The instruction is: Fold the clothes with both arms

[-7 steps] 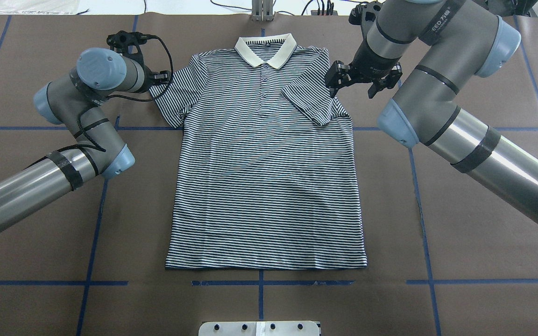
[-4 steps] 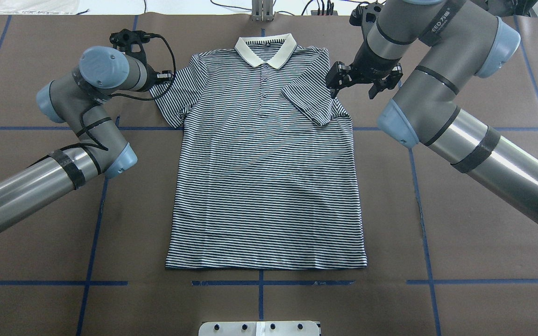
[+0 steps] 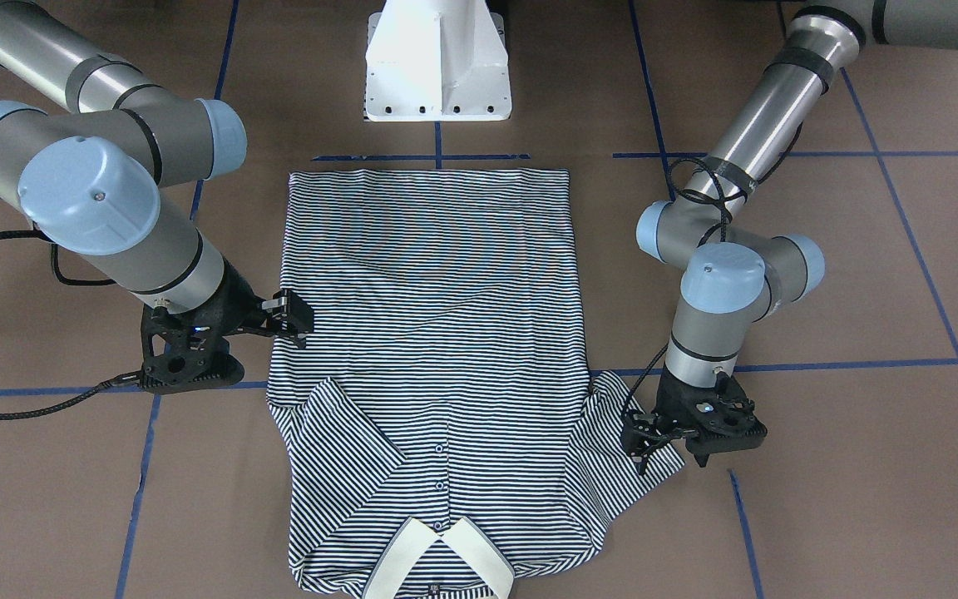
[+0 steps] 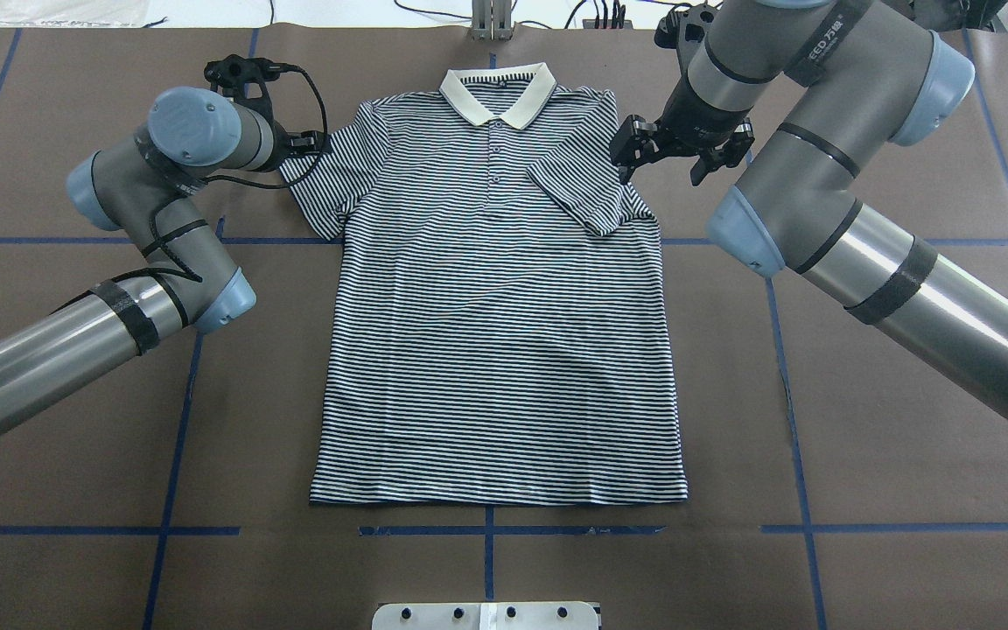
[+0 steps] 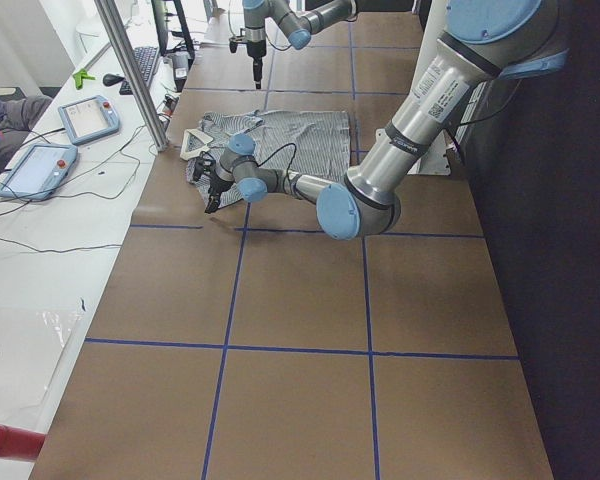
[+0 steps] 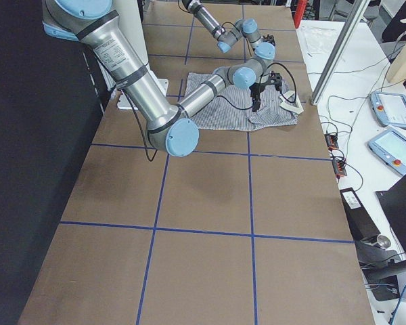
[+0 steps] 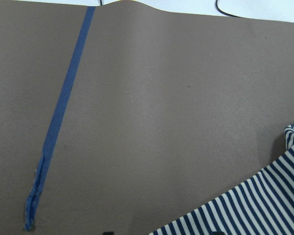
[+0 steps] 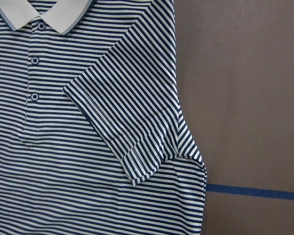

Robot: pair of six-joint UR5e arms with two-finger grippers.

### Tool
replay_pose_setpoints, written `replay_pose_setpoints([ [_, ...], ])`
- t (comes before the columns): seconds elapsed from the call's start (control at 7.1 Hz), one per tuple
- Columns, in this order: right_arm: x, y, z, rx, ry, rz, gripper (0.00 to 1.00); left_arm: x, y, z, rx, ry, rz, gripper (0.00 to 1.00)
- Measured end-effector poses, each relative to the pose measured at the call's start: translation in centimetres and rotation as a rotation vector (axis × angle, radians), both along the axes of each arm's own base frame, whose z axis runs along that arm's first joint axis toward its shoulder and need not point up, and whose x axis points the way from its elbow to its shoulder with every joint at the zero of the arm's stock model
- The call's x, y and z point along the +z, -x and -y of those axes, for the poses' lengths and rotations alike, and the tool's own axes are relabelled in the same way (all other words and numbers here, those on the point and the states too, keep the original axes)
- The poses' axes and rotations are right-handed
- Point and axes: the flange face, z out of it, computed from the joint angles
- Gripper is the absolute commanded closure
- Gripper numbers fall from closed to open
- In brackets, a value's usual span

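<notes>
Jaws apart, the left gripper (image 4: pixel 314 140) sits low at the spread sleeve (image 4: pixel 329 188) at 10 o'clock, likely to pinch and fold it, while the right gripper (image 4: pixel 657 162), jaws apart too, hangs over the folded sleeve (image 4: pixel 578 188) at 2 o'clock of the polo shirt (image 4: pixel 495 350) lying flat mid-bench (image 4: pixel 819 455).

The left tool (image 4: pixel 308 140) is still at the shirt's spread sleeve (image 4: pixel 322 185).

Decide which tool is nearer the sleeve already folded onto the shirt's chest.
Right. The right tool hangs close beside the folded sleeve; the left tool is across the shirt, at the edge of the other, flat sleeve.
</notes>
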Motion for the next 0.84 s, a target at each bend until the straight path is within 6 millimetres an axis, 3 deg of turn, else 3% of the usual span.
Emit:
replay_pose_setpoints([
  [0.14,-0.02,0.00,0.00,0.000,0.000,0.000,0.00,0.39,-0.03,0.05,-0.001,0.005,0.006,0.02],
  [0.28,-0.02,0.00,0.00,0.000,0.000,0.000,0.00,0.69,-0.05,0.09,-0.002,0.008,0.010,0.12],
  [0.42,0.00,0.00,0.00,-0.001,0.000,0.000,0.00,0.82,-0.05,0.11,-0.004,0.008,0.012,0.30],
  [0.84,0.07,-0.01,-0.01,0.000,0.001,-0.001,0.00,0.73,-0.16,0.12,0.000,0.006,0.015,0.74],
])
